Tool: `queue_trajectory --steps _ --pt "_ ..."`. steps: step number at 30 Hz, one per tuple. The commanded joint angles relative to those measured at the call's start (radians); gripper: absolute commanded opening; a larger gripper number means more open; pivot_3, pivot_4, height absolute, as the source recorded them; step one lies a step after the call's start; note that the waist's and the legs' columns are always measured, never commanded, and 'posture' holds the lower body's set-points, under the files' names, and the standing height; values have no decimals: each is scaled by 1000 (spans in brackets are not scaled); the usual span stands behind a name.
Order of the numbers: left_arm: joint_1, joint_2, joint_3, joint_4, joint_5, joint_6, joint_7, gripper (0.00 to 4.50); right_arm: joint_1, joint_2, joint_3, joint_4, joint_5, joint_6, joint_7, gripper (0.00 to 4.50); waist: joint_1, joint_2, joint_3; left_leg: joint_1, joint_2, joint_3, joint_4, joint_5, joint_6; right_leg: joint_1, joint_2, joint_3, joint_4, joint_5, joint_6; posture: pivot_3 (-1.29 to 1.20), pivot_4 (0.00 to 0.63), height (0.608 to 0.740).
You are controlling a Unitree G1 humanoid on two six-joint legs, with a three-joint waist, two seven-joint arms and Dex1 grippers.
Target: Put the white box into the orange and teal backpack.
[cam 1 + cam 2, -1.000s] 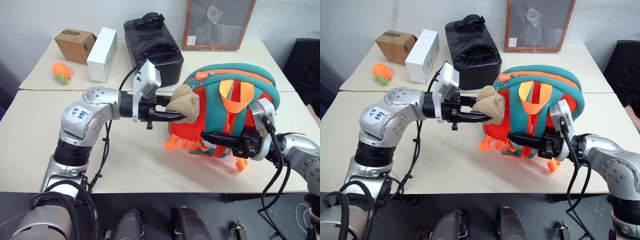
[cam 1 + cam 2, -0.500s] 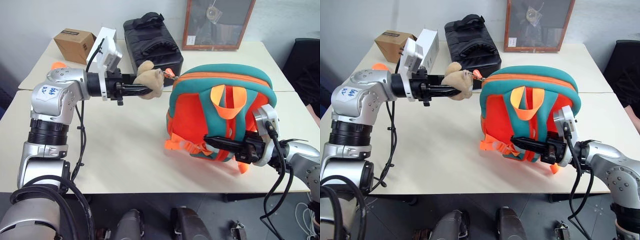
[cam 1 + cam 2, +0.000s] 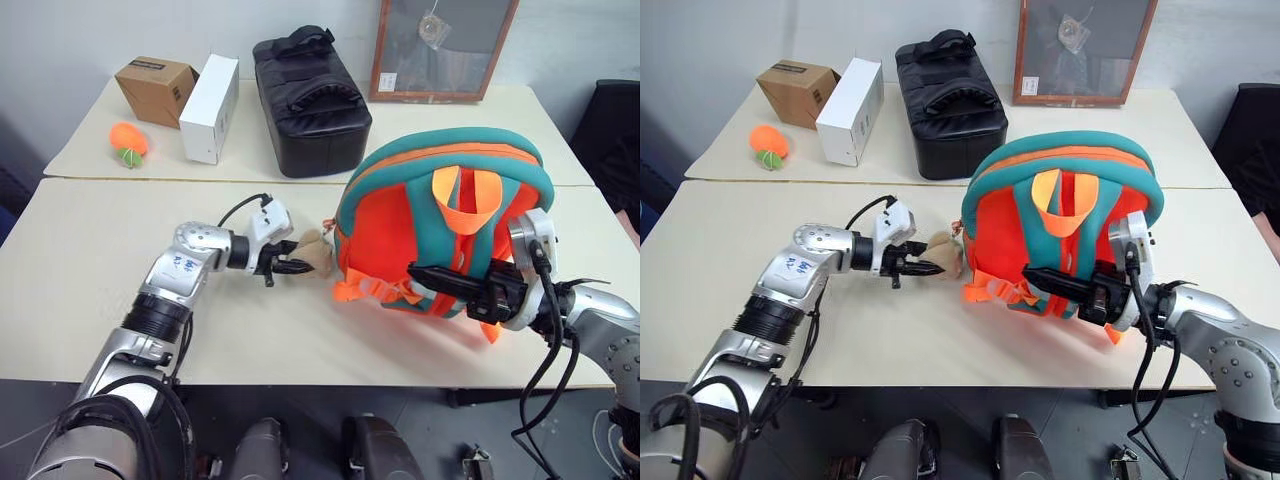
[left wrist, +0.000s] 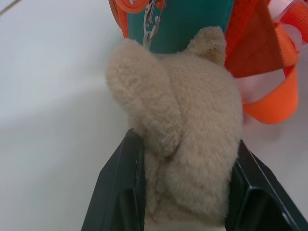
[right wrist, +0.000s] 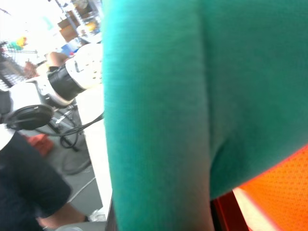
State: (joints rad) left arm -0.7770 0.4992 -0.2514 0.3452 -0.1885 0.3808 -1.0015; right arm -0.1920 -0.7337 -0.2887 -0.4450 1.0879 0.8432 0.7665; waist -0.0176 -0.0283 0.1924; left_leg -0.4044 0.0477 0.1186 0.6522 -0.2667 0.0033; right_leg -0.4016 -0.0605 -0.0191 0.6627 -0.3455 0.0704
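Note:
The orange and teal backpack (image 3: 440, 225) stands upright on the near table, right of the middle, its straps facing me. A beige plush animal (image 3: 315, 254) hangs from it by a clip at its left side, low over the tabletop. My left gripper (image 3: 298, 266) is shut on that plush; the left wrist view shows the plush (image 4: 187, 159) squeezed between both black fingers (image 4: 120, 192). My right gripper (image 3: 425, 275) lies shut along the backpack's lower teal strap (image 5: 159, 115), gripping it. The white box is on the far table.
On the far table stand a black bag (image 3: 310, 90), an upright white carton (image 3: 210, 95), a brown cardboard box (image 3: 153, 90) and an orange ball (image 3: 128, 140). A framed picture (image 3: 440, 45) leans on the wall. A dark chair (image 3: 615, 130) is at the right.
My left gripper swung out to the left with the plush, then came down to the tabletop beside the backpack. The right gripper kept its hold; the backpack shifted only slightly.

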Motion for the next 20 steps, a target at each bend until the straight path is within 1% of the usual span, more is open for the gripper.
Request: queue_trajectory --steps 1,3,5,7,10,11,13,15,17,20 --pt "33 1 29 -49 -24 64 -10 1452 4 -6 -12 -17 -72 -58 -22 310 -1 0 0 0 0 0 0 0 0 0 0 0 0 0 0 0 150 740" --pt "72 32 70 -127 -71 125 -30 2179 31 -39 -27 6 -99 -57 5 957 -5 0 0 0 0 0 0 0 0 0 0 0 0 0 0 0 150 740" --pt "115 68 107 -193 -99 163 -40 2764 73 -79 -53 14 -123 -67 54 1624 -7 0 0 0 0 0 -1 0 0 0 0 0 0 0 0 0 150 740" --pt "182 139 166 -282 -143 202 -67 3441 142 -147 -123 24 -135 -72 134 2336 -9 0 0 0 0 0 -1 0 0 0 0 0 0 0 0 0 150 740" --pt "249 211 224 -372 -198 243 -92 4404 207 -208 -205 48 -130 -80 217 3392 -12 0 0 1 1 0 -2 0 -1 0 0 0 -1 0 0 0 150 740" --pt "284 253 274 -408 -229 253 -113 4500 233 -242 -261 83 -132 -78 265 3763 -10 0 0 1 1 0 -2 0 -1 1 0 0 -1 0 0 0 150 740" --pt "340 338 404 -454 -296 294 -140 4500 277 -317 -383 194 -155 -75 372 4400 -9 0 0 3 0 -1 -2 -1 2 3 0 0 -1 0 0 0 150 740" --pt "368 401 501 -478 -358 345 -155 4500 295 -370 -450 303 -187 -94 450 4462 -9 0 0 4 0 -1 -2 -1 3 4 -1 -1 -2 0 0 0 150 740" --pt "383 430 539 -492 -392 365 -154 4500 297 -392 -469 357 -210 -114 491 4462 -7 0 0 7 0 -2 -3 -3 5 7 -1 -1 -3 0 0 0 150 740" --pt "397 491 677 -478 -428 383 -137 4500 255 -451 -475 526 -262 -133 538 4462 -8 0 0 14 0 -1 -5 -5 5 14 -2 -1 -5 -1 -1 0 150 740"
